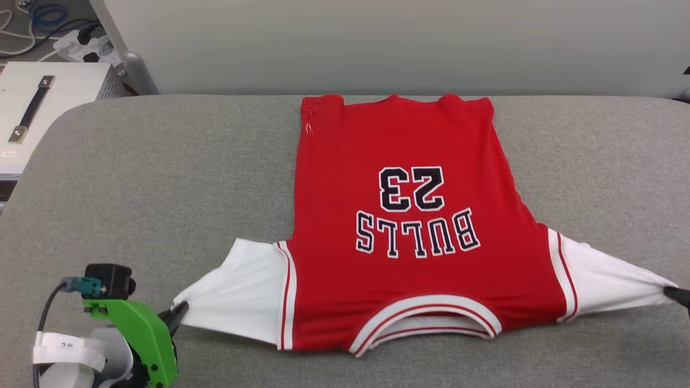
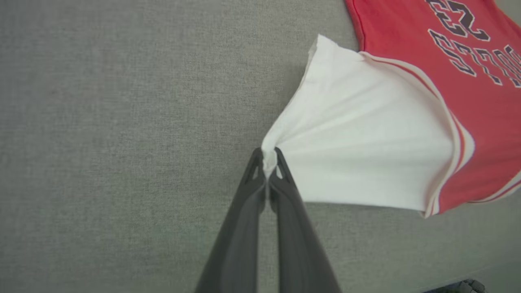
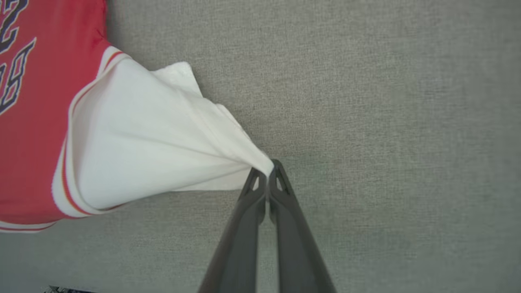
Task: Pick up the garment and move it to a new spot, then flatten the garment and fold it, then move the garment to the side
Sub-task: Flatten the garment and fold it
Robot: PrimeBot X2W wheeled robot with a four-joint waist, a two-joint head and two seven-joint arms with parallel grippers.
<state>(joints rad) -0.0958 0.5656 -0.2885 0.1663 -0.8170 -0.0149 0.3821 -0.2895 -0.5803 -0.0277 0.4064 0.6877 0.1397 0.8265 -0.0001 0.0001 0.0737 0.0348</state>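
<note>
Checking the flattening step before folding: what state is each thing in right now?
garment: spread flat on the grey surface, print up, collar nearest the robot, not yet folded.
left gripper: jaws shut on the left sleeve tip, sleeve drawn taut.
right gripper: jaws shut on the right sleeve tip, sleeve drawn taut.

The shirt (image 1: 345, 161) is thin, soft, matt cloth: the red body lies smooth with flat printed lettering, and each white sleeve gathers into fine folds where it is pinched in the left hand (image 2: 268, 156) and the right hand (image 3: 267, 169). The fingers (image 2: 242, 228) look like smooth dark plastic with a dull sheen. Beneath both hands the counter (image 1: 161, 161) is coarse, woven grey fabric, matt and slightly fuzzy, and at the left hand's wrist sits a shiny green plastic bracket (image 1: 143, 328).
</note>
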